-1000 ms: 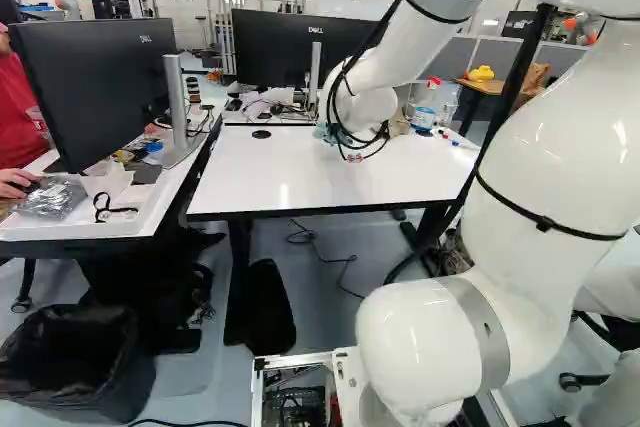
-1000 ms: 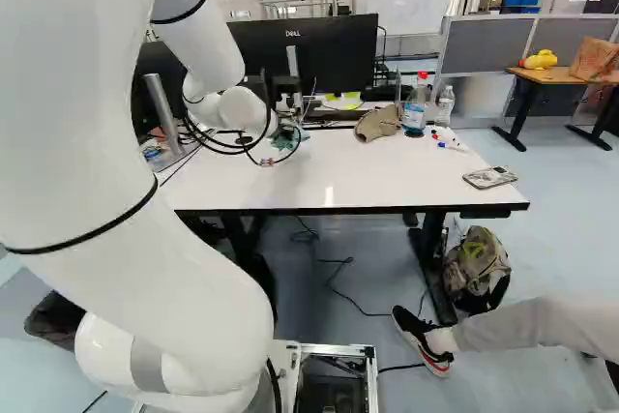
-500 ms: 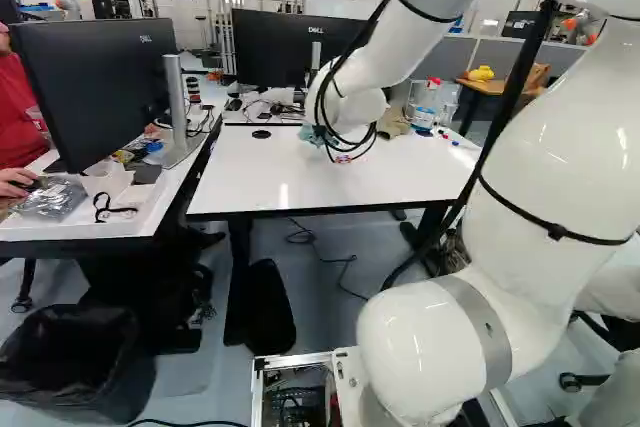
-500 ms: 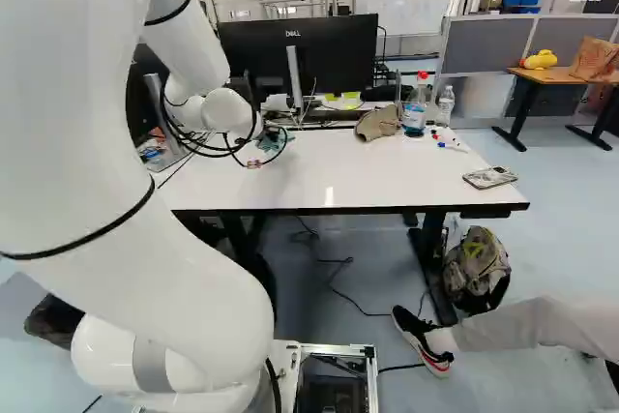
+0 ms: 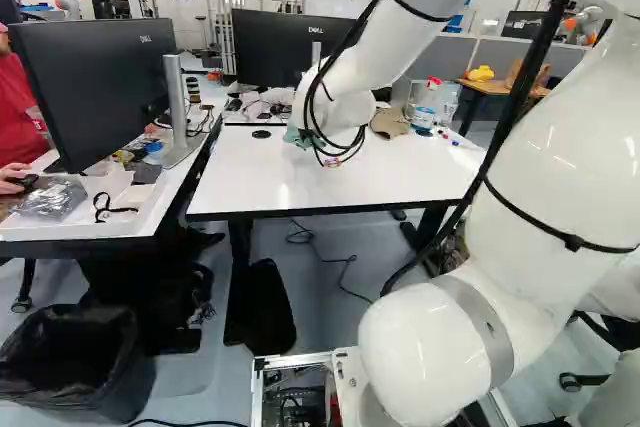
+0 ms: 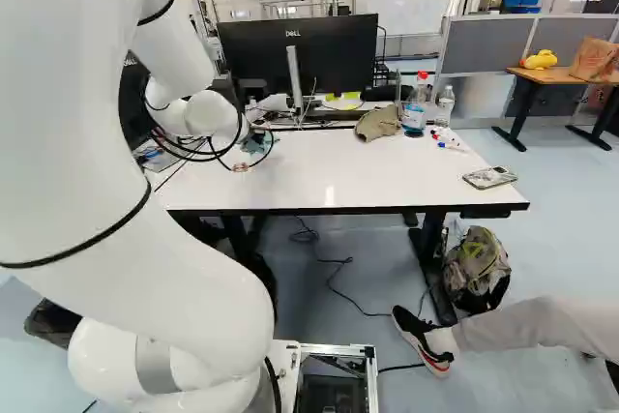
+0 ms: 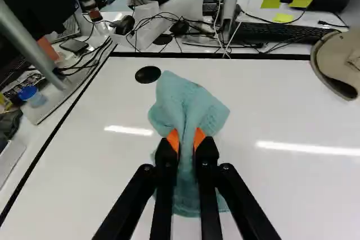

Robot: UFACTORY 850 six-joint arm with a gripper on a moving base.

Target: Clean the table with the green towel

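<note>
Wrist view has your gripper [image 7: 186,139] closed narrow on the green towel [image 7: 188,108], cloth bunched between its fingers and loose folds spread ahead and underneath. Towel and hand sit just above the middle of the left base view, over the far part of the white table [image 5: 250,172]. You look to be at the wiping itself. Press lightly and evenly, so the folds drag flat and the fingertips never scrape (contact pressure is not something you can read from these views). Run long, overlapping strokes, and ease over the black disc [image 7: 148,75] beside the towel, where cloth could catch. Stop short of the cables [image 7: 163,18] past the far edge. Toward the upper middle of the right base view, slow down and steer round the beige cap [image 6: 377,123] and the bottle [image 6: 415,113]; a trailing fold could tip the latter.
</note>
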